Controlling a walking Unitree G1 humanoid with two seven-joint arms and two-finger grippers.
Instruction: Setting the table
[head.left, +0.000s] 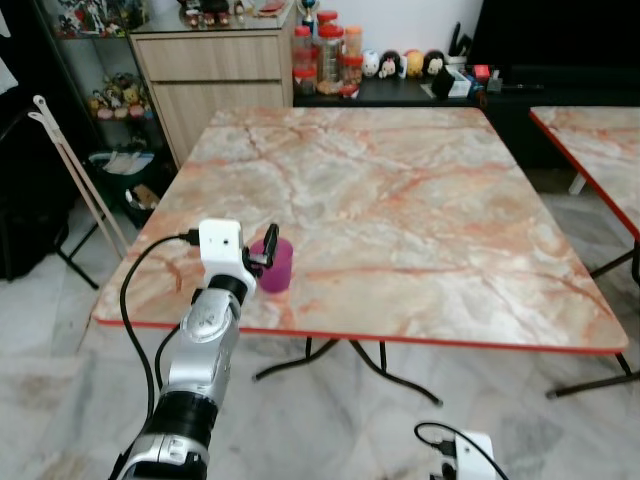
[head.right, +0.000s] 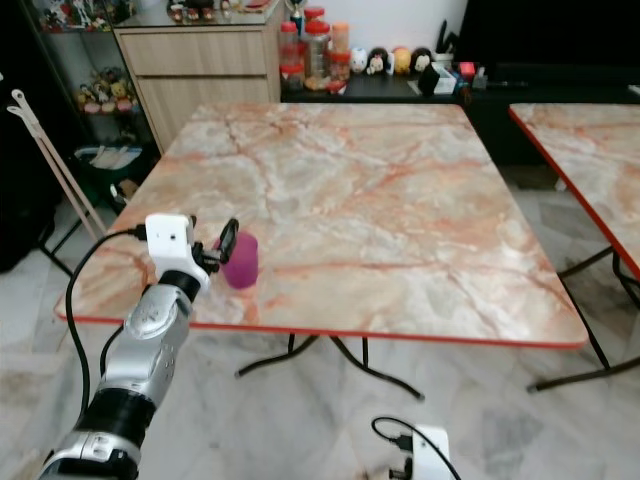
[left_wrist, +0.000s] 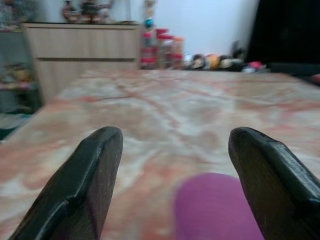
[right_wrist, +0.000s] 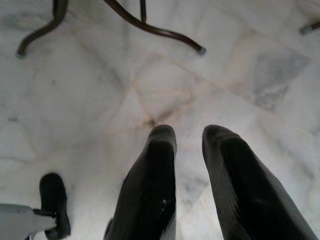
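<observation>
A marble-patterned table (head.left: 400, 220) with a red edge stands on a pale tiled floor (head.left: 330, 420). A purple cup (head.left: 275, 265) sits upright near the table's front left corner. The left gripper (head.left: 262, 250) hovers at the cup's near side, its black fingers (left_wrist: 85, 185) spread wide, with the cup (left_wrist: 215, 207) low between them and not gripped. The right gripper (right_wrist: 187, 145) hangs high above the floor in front of the table, its fingers close together with a narrow gap, holding nothing. A wooden cabinet (head.left: 205, 75) stands beyond the table.
</observation>
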